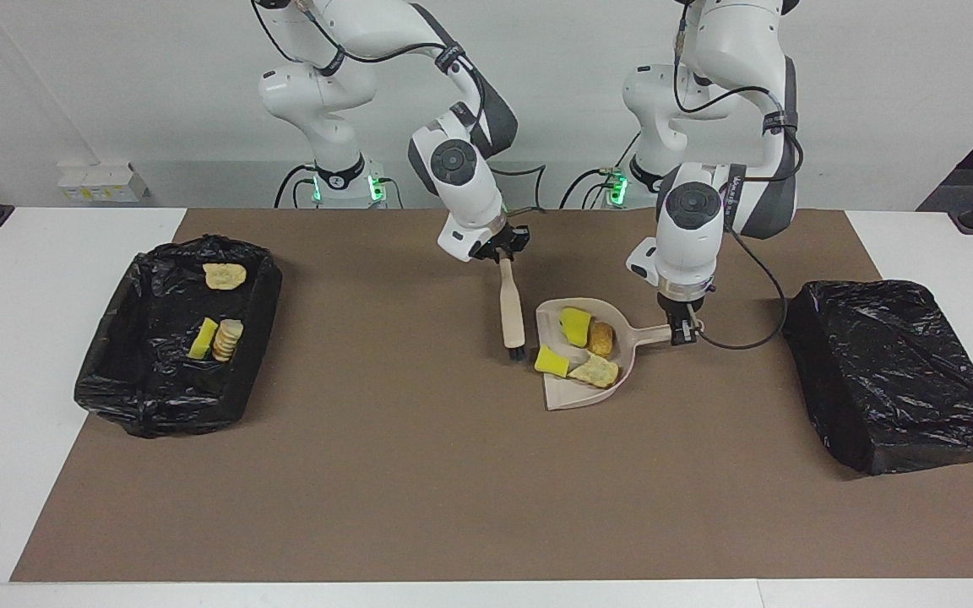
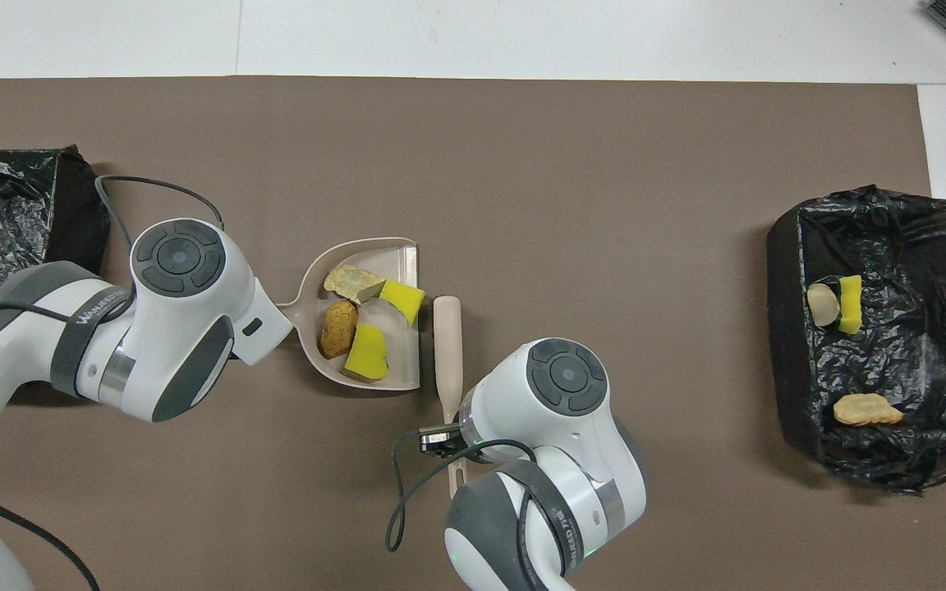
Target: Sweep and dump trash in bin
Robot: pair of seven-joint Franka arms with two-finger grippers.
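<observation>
Loaded dustpan [image 1: 581,359], handle in left pincer [image 1: 684,331]; right pincer [image 1: 503,253] gripping upright brush [image 1: 511,311] alongside.

Robotics lab, two arms [image 1: 461,181] mounted at brown-matted table [image 1: 419,473], bare white wall [image 1: 115,84]

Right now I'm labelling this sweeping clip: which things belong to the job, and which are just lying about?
In the job:
- trash in the dustpan
- brush, held by the right gripper
- dustpan handle in the left gripper
- open lined bin with scraps inside

Lying about:
- covered black bin
- brown mat
</observation>
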